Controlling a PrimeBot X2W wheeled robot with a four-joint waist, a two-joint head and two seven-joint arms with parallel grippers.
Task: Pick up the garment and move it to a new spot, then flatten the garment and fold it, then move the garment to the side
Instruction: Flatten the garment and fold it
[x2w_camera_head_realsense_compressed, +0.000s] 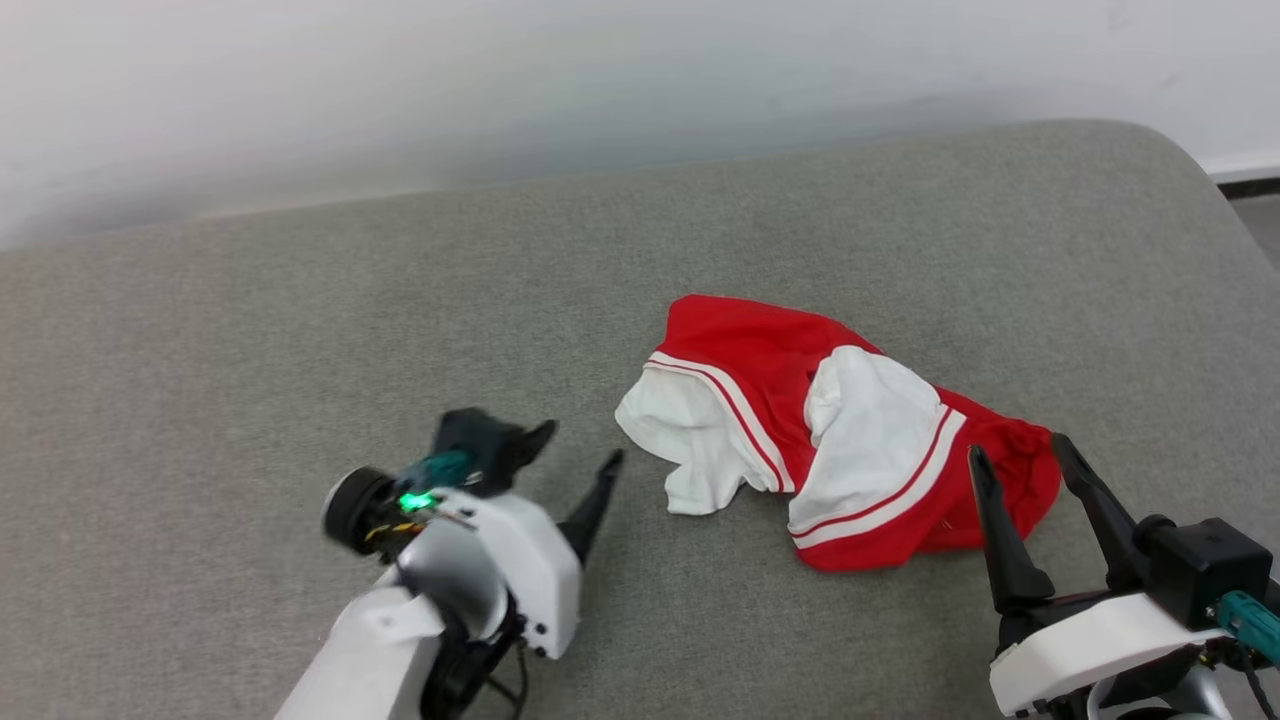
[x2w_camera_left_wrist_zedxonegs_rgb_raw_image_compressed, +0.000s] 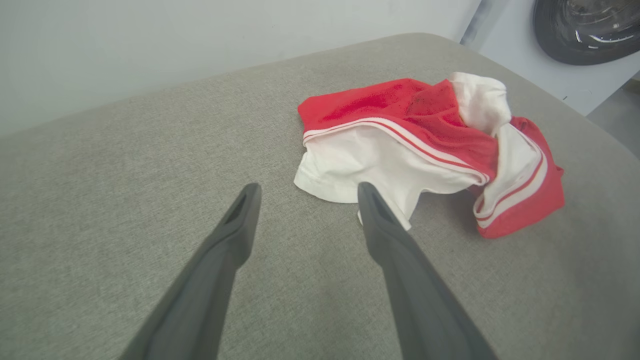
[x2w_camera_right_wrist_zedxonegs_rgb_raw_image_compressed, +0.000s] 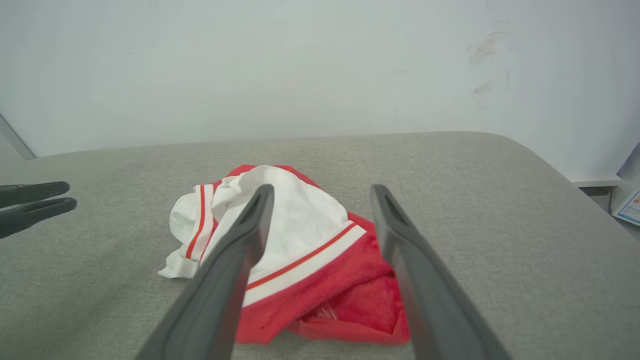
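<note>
Head view: a crumpled heap, the garment (x2w_camera_head_realsense_compressed: 830, 430), on the grey fabric surface (x2w_camera_head_realsense_compressed: 300, 330), right of centre and well clear of the far white wall (x2w_camera_head_realsense_compressed: 500, 80). Red body cloth at the far and near right edges, two white sleeves with red-and-white striped trim bunched on top. Left gripper (x2w_camera_head_realsense_compressed: 580, 443) at the near left, just beside the heap's left white sleeve but apart from it, fingers released and spread, grasping nothing. Right gripper (x2w_camera_head_realsense_compressed: 1016, 446) at the near right, fingers likewise parted and empty, tips over the garment's near right red edge; touching or hovering, impossible to tell.

Left wrist view: left gripper (x2w_camera_left_wrist_zedxonegs_rgb_raw_image_compressed: 308, 187) with both dark fingers wide apart above bare grey cloth. Garment (x2w_camera_left_wrist_zedxonegs_rgb_raw_image_compressed: 400, 150) just beyond the right-hand fingertip, white sleeve nearest, red folds behind. In the far right corner, a dark round window (x2w_camera_left_wrist_zedxonegs_rgb_raw_image_compressed: 585, 30) set in a white front.

Right wrist view: right gripper (x2w_camera_right_wrist_zedxonegs_rgb_raw_image_compressed: 322, 189) spread wide over the garment (x2w_camera_right_wrist_zedxonegs_rgb_raw_image_compressed: 300, 225), one finger across the white sleeve, the other at the red edge, gripping nothing. Red cloth folded under at the near side. Left gripper's dark fingers (x2w_camera_right_wrist_zedxonegs_rgb_raw_image_compressed: 35, 190) at the left border, well apart from the heap.
</note>
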